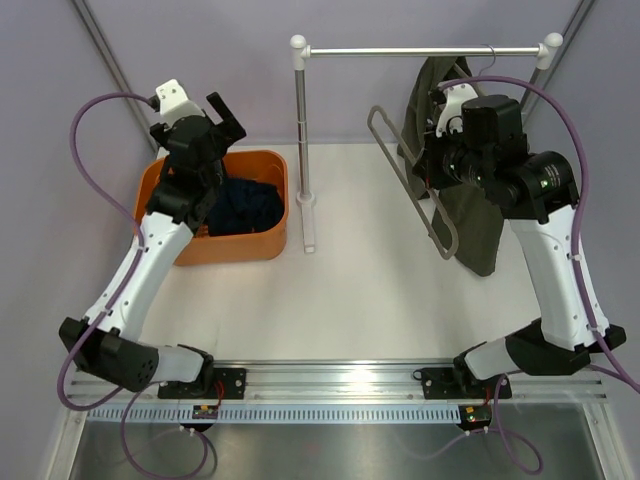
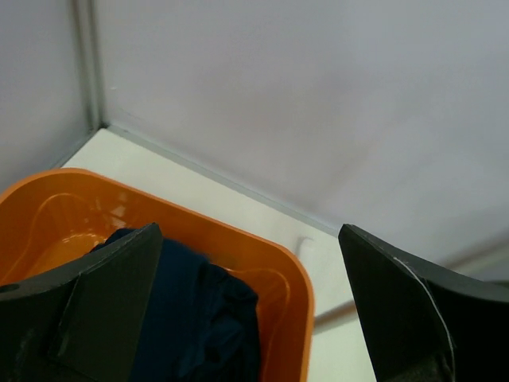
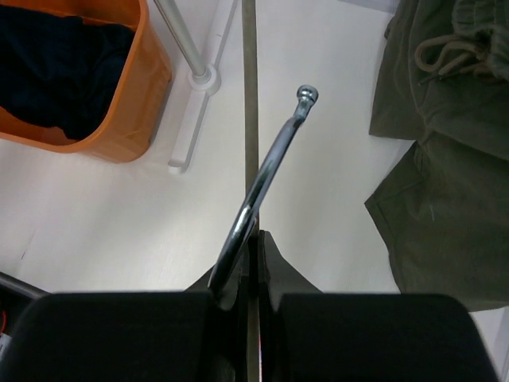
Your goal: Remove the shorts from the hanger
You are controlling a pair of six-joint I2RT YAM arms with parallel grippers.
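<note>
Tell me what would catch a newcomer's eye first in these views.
First, the orange bin at the left of the table, with the navy shorts heaped inside it and the open left gripper above. Then the right gripper, shut on the chrome hook of a bare hanger, with the olive shorts hanging close beside it under the rail.

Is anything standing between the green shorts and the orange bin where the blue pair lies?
Yes. The rack's upright post and the bare hanger, clamped in the shut right pincer, both stand between the green shorts and the bin.
</note>
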